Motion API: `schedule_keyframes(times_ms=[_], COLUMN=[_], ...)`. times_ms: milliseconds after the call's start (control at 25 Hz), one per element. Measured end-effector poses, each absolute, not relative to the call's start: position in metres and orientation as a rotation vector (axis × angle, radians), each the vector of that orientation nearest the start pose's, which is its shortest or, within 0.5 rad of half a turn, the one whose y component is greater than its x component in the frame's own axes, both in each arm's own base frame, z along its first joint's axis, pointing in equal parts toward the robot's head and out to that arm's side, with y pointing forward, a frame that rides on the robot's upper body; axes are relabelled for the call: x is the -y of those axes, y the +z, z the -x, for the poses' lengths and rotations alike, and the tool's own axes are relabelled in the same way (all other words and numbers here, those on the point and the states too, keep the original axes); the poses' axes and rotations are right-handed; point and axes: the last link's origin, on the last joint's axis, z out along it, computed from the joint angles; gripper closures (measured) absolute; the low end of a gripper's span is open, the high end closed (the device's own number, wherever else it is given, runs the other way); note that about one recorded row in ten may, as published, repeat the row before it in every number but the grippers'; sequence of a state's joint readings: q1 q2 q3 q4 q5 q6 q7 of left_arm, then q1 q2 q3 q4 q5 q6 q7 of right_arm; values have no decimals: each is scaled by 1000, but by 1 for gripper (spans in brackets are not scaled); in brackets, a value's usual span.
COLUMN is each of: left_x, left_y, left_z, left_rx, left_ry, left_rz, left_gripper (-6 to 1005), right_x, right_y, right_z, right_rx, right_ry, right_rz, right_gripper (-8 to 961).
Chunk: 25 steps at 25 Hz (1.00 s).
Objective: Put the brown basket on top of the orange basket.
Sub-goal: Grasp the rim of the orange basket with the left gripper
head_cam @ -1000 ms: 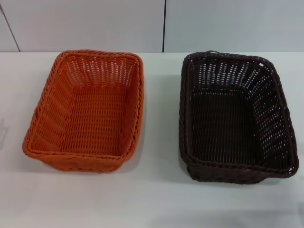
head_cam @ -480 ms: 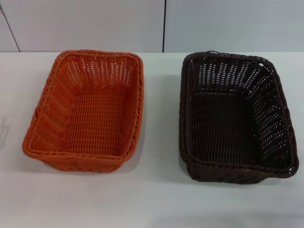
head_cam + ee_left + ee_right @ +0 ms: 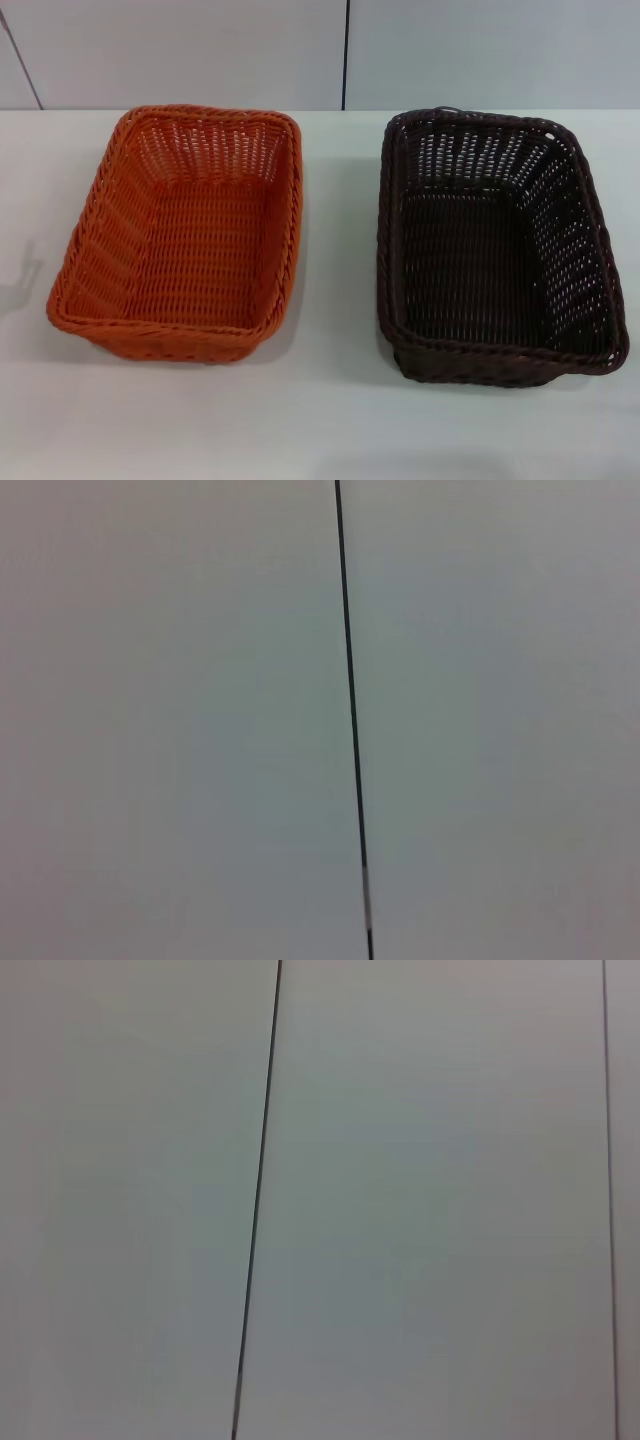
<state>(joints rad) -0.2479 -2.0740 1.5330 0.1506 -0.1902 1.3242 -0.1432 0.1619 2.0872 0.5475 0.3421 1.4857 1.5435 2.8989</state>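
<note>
White counter fills the lower part of the head view, bare in the nearest strip. Beyond that strip stand the two baskets, side by side and well apart, with a clear lane of counter between them. The orange basket sits in the left half of the frame, the brown basket in the right half, both upright on their bases with nothing visible inside. Farthest back, pale wall panels with a dark seam run across the top of the frame.

Almost nothing has changed over the last second: both baskets lie exactly where they were. The one difference is a faint shadow at the left edge of the frame, beside the orange basket, which has grown slightly and shifted. I judge this to mean the left arm is starting to stir out of sight, though the shadow alone cannot prove it.

Neither gripper shows in any view; both wrist views show only pale panels and seams, so whether either is released or clenched cannot be told.

For the task, nothing is done yet: the brown basket is untouched and has still to be grasped, lifted across the lane and set onto the orange one.
</note>
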Motion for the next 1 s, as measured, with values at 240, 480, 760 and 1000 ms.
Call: schedule_keyframes(times_ms=[240,480,760,1000], left_x=[-266,-267,-284,-313], left_y=[41,49,46,66], left_z=[370,358,357,349], left_rx=[411,333,367,513], left_ry=[-687,-760,-730,-717], left_rz=[1392,1401,1496,1613], left_gripper=[199,199,199,199], right_x=[-230,-232,-230,-228], right_y=[17,16,16,16], right_z=[-360,-363,-363,-365], right_rx=[-434,-476,-477,-478], right_ry=[538,569,570,564], right_rz=[1113,1118,1118,1121], right_gripper=[128,128,128,128])
